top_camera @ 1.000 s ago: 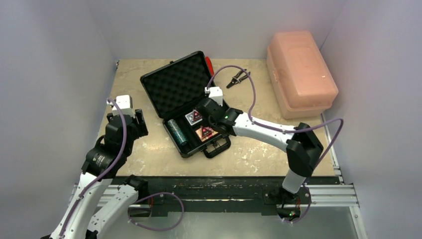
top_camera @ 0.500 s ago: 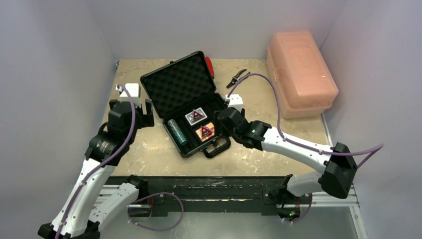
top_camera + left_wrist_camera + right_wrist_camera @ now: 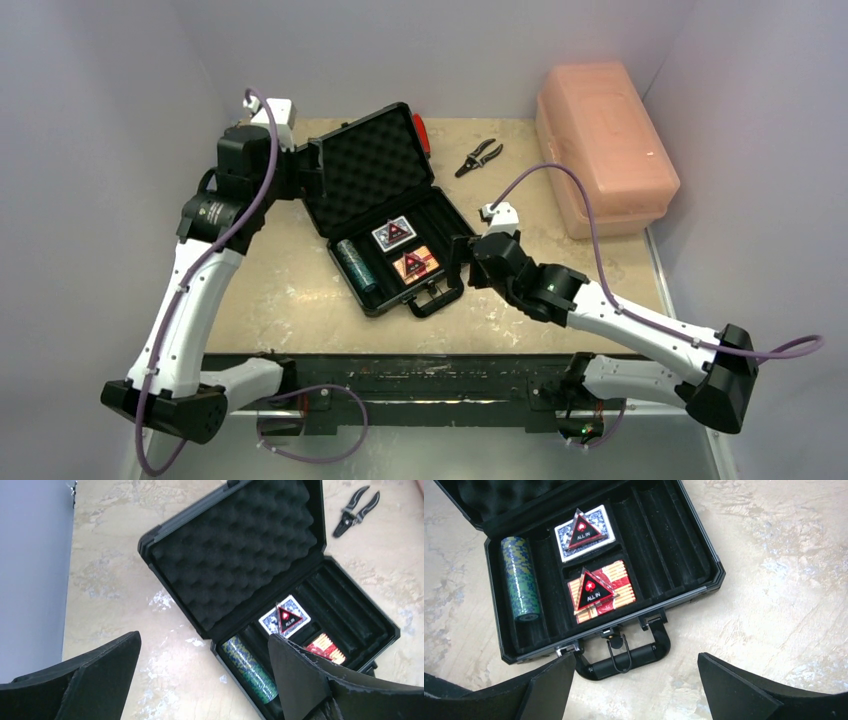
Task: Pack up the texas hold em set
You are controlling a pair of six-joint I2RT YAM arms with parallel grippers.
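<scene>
briefcase (image 3: 365, 172): lid up, long axis diagonal, handle nearward | left gripper (image 3: 203, 644): spread, empty | right gripper (image 3: 636, 660): spread, empty

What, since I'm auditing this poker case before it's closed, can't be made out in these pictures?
- Left hand: top view cannot show whether it touches the case lid.
- Red-handled tool: top view, mostly hidden behind the lid.
- Orange-red deck: left wrist view, partly covered by that hand's finger.
- Chip roll: chip count too small to tell in any view.
</scene>
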